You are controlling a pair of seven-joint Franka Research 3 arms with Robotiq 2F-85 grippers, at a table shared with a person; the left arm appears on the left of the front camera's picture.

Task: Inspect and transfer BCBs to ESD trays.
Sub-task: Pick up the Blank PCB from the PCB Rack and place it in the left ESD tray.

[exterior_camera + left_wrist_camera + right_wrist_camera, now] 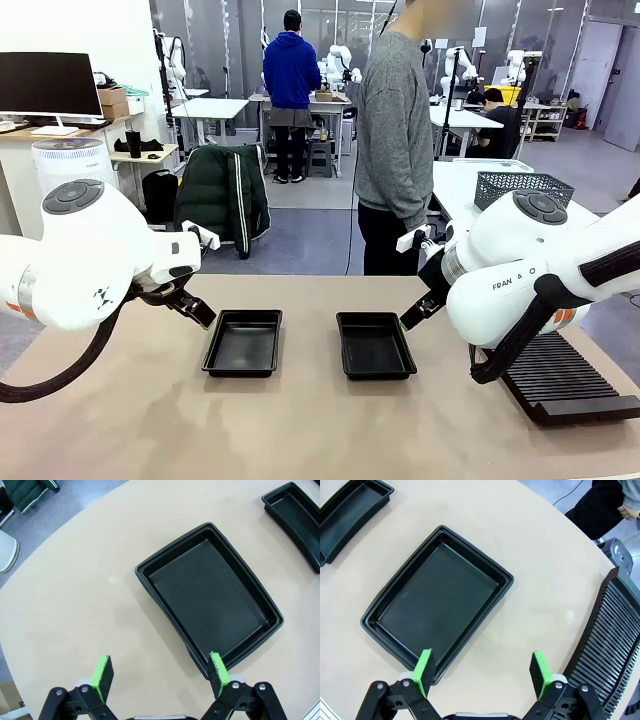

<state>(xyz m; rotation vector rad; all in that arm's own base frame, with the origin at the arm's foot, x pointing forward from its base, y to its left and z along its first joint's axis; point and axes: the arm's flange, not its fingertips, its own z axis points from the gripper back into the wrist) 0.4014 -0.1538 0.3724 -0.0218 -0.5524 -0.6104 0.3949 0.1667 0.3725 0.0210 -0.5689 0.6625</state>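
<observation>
Two black ESD trays lie side by side on the beige table, the left tray and the right tray, both with bare floors. My left gripper hovers just left of the left tray, open with nothing between its green pads. In the left wrist view this gripper stands over the near edge of the left tray. My right gripper hangs open beside the right tray's right rim. Its wrist view shows the gripper above the table next to the right tray. The BCBs are out of view.
A long black ribbed slotted rack lies at the table's right, close under my right arm. A person in a grey sweater stands at the far side. A dark mesh basket sits on a white table behind.
</observation>
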